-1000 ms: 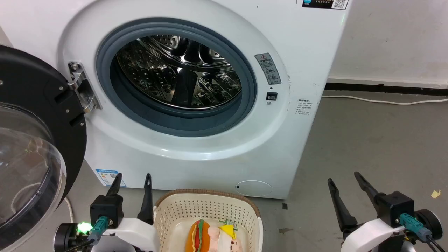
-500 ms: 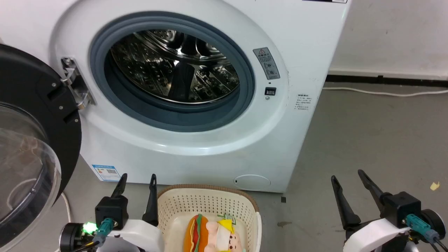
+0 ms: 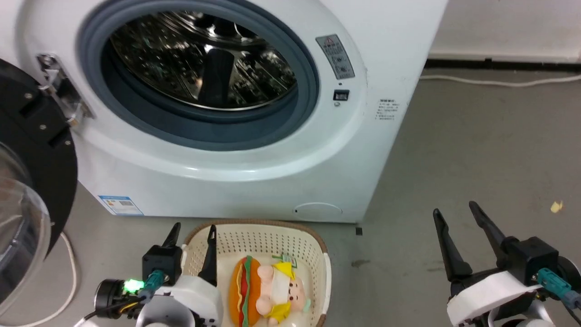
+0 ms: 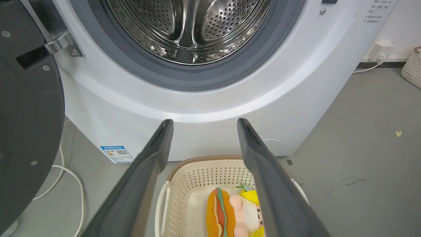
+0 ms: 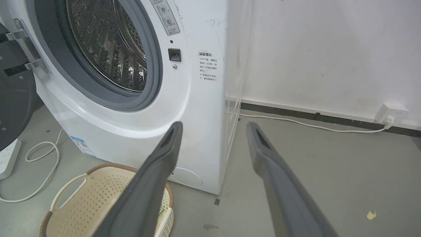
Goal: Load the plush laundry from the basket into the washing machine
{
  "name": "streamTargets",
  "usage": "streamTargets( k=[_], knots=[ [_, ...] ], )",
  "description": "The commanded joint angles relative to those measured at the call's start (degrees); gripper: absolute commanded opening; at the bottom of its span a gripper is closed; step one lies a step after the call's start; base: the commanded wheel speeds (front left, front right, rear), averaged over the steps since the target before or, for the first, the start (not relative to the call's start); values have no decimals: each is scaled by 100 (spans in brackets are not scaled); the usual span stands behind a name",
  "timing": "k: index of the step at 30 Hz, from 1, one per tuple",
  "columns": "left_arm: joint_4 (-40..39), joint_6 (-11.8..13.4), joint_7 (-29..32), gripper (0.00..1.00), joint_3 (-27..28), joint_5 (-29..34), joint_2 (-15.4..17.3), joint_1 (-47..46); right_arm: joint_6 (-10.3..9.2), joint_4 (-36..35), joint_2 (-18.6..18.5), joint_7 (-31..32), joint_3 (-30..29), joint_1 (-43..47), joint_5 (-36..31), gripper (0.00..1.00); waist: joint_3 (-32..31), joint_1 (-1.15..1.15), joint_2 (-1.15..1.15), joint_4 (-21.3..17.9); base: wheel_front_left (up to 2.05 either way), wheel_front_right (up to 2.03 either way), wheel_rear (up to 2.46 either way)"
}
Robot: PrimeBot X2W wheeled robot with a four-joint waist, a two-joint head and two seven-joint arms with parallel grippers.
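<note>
No wording can be read clearly. On the washing machine (image 3: 254, 181), a grey warning sticker (image 3: 335, 56) at upper centre carries a red triangle sign above round pictograms. Right of it is a printed notice (image 3: 386, 110) in small characters, too fine to read. At lower left, a blue-bordered label (image 3: 120, 205) bears a square code.
</note>
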Motion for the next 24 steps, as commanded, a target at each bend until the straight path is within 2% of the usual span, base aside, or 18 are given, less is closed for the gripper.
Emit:
streamTargets(
  k=[1,14,24],
  knots=[
    [113,-37,-45,100,-48,-8,44,-144,-1,-51,-2,-57,-15,-104,54,100,116,-1,0,-65,0,0,0],
    [1383,-132,51,100,-263,-29,221,-841,-2,-84,-2,-224,59,-317,284,100,837,-1,0,-389,0,0,0],
    [2257,-220,219,100,-245,-274,388,-1316,-2,-121,-2,-343,74,-513,494,100,1428,-1,0,-615,0,0,0]
  ],
)
